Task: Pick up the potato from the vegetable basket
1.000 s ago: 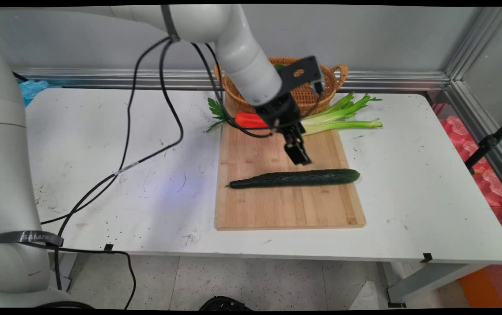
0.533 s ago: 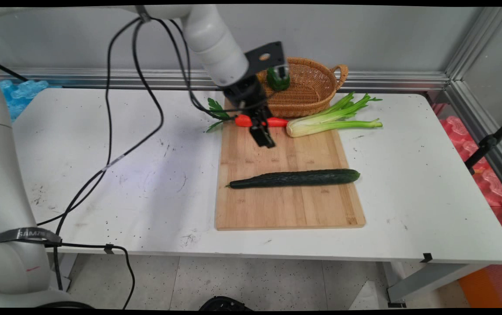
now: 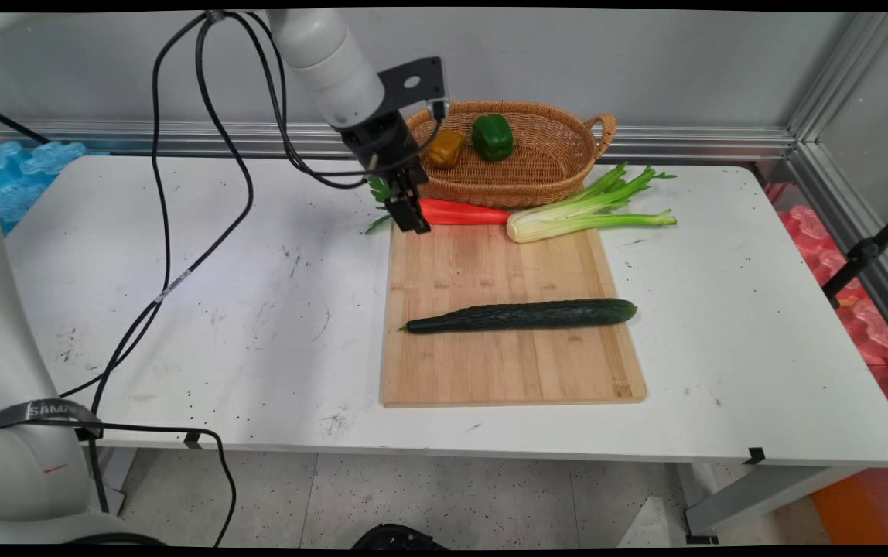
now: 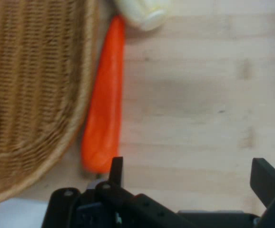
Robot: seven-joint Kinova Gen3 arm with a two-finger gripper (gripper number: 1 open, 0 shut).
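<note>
The gripper (image 3: 413, 220) hangs over the board's (image 3: 506, 363) far left corner, fingers (image 4: 266, 178) spread with nothing between them. Its tips sit by the carrot's (image 3: 463, 213) thick end, where the green leaves (image 3: 380, 197) stick out; I can't tell whether they touch. The carrot lies along the board's far edge, against the basket (image 3: 544, 174) at its 12 o'clock. Celery (image 3: 591, 213) lies at the carrot's 3 o'clock. A green pepper (image 3: 492, 136) and a yellow one (image 3: 445, 148) sit in the basket. The cucumber (image 3: 521, 315) lies across the board at 5 o'clock from the gripper, well apart.
</note>
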